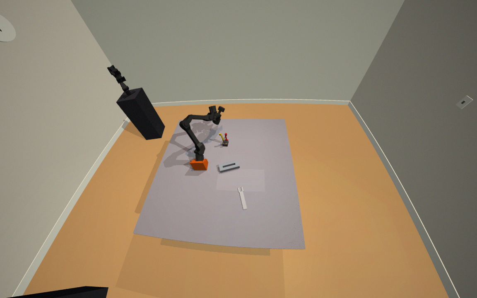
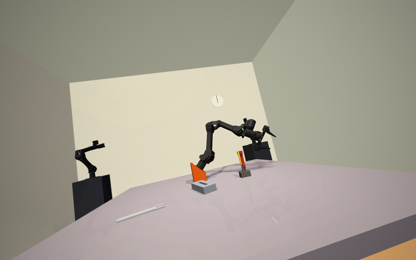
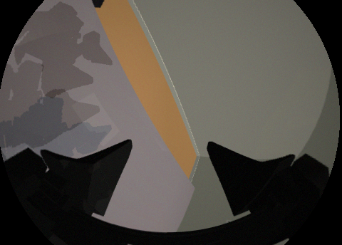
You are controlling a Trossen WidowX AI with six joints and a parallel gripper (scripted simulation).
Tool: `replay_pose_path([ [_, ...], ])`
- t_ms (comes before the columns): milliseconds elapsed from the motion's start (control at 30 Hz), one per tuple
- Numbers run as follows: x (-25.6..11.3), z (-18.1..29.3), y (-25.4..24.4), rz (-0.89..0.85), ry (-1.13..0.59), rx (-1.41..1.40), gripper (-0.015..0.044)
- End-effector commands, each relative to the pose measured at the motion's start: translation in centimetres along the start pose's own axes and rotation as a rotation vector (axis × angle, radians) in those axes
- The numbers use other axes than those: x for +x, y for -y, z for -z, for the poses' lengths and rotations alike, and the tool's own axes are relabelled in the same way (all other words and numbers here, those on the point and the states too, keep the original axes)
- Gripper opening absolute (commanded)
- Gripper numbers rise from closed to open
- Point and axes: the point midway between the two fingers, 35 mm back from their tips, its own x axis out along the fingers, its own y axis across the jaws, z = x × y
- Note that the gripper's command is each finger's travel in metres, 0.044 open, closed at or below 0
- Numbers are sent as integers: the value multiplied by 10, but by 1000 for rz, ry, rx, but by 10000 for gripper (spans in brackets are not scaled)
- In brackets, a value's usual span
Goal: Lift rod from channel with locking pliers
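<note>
With twelve o'clock at the far edge of the top view, the arm (image 1: pixel 192 136) (image 2: pixel 209 139) rises from its orange base (image 1: pixel 198 165) (image 2: pixel 198 174) and bends over toward one o'clock. Its claw (image 1: pixel 220 115) (image 2: pixel 272 142) (image 3: pixel 170 144) is released, fingers spread wide with nothing between them, and hangs above the counter (image 1: pixel 270 222) (image 2: pixel 300 216) (image 3: pixel 142 188). The locking pliers (image 1: pixel 226 137) (image 2: pixel 242 159) stand in their brown holster (image 1: pixel 225 144) (image 2: pixel 245 174), between one and two o'clock from the base, yellow and red handles up and the lower end down in the holster. The claw is apart from them, roughly toward twelve. At three o'clock from the base lies the grey channel block (image 1: pixel 229 170) (image 2: pixel 210 188), its slot facing up; whether the rod shows inside is too small to tell. A pale, fork-ended strip (image 1: pixel 243 200) (image 2: pixel 138 213) lies flat at five o'clock from the block, well apart.
</note>
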Motion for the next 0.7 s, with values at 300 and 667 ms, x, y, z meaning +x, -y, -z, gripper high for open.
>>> replay_pose_path([
  [300, -122, 167, 38, 579, -591, 595, 440],
  [667, -207, 212, 41, 975, -726, 802, 440],
])
